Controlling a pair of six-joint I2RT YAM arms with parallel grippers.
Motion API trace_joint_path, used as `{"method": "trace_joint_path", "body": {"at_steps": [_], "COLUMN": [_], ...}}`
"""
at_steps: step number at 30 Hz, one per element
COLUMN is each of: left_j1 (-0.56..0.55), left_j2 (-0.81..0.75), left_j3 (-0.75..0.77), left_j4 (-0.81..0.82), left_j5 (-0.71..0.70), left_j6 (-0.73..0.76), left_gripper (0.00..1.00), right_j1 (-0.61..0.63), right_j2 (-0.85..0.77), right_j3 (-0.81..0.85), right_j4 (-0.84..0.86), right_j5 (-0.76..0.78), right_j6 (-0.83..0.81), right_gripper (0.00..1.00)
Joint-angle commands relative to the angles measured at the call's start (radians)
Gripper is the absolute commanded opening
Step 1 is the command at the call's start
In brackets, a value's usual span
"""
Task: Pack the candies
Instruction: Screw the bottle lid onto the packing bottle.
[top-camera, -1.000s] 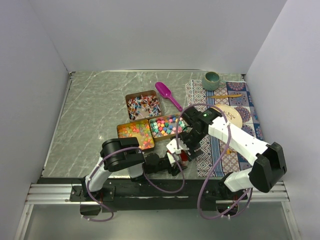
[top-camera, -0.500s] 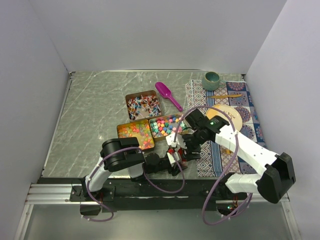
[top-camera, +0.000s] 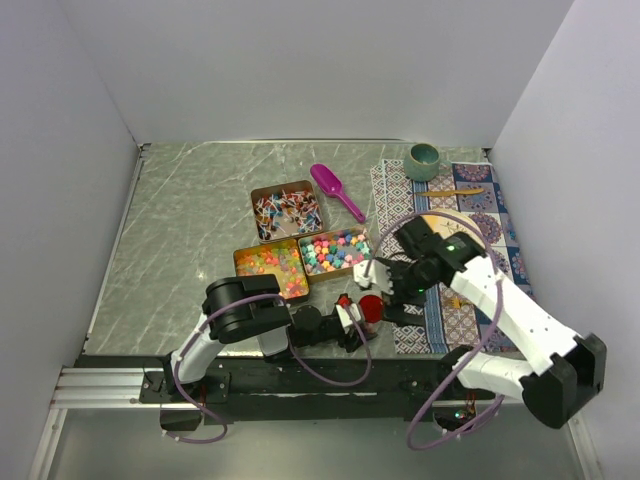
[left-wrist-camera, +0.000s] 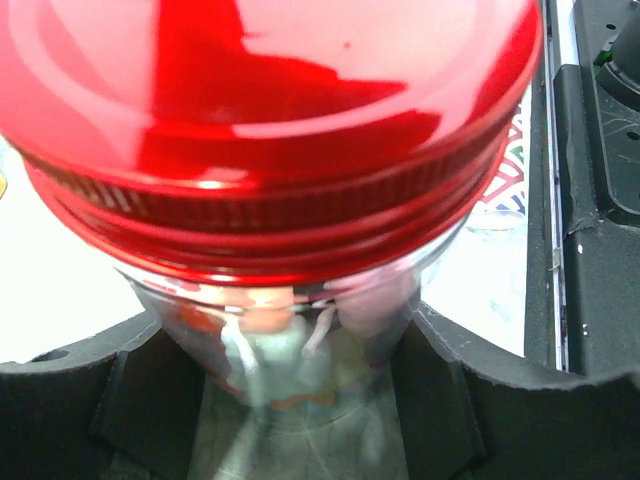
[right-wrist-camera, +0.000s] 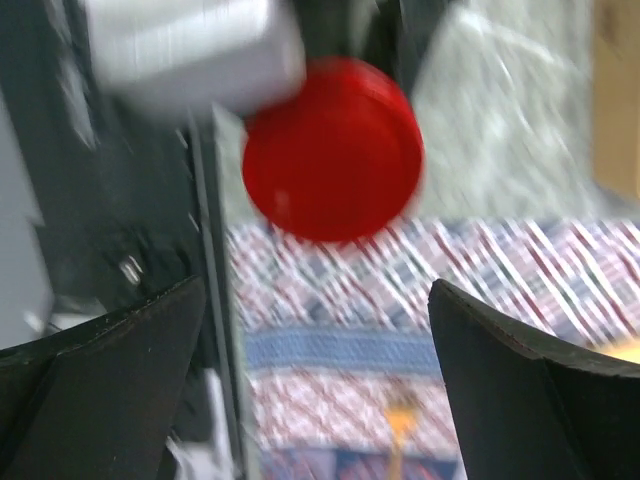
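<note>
Now pinching a clear jar (left-wrist-camera: 300, 350) just below its red lid (left-wrist-camera: 270, 120) with the left jaws, blurred coloured bits showing inside; holding the right jaws spread wide near that lid, gripping nothing; having the candies (top-camera: 335, 250) lying in three open trays (top-camera: 253, 200) on the bench (top-camera: 190, 230), apart from both jaws.
</note>
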Motion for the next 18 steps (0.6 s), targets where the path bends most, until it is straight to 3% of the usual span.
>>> {"method": "trace_joint_path", "body": {"at_steps": [1, 4, 9, 13, 18], "left_j1": [-0.009, -0.006, -0.006, -0.006, -0.009], "left_j2": [0.073, 0.073, 0.066, 0.069, 0.069], "left_j3": [-0.023, -0.024, -0.021, -0.016, -0.015], "left_j4": [-0.236, -0.236, -0.255, -0.268, -0.268], "left_j5": [0.047, 0.046, 0.058, 0.044, 0.029], "left_j6": [-0.018, -0.019, -0.018, -0.006, 0.011], "left_gripper": [0.01, 0.01, 0.01, 0.01, 0.01], "right_j1": [-0.054, -0.076, -0.051, -0.027, 0.035], "right_j2": [-0.043, 0.004, 0.138, 0.302, 0.298], "right_j3": [0.072, 0.124, 0.248, 0.370, 0.306], "right_j4": [-0.152, -0.155, -0.149, -0.270, -0.269], "right_j5": [0.097, -0.012, -0.187, -0.219, -0.153], "right_j6": [-0.330, -0.486, -0.590, -0.706, -0.815], "right_gripper": [1.00, 1.00, 1.00, 1.00, 1.00]}}
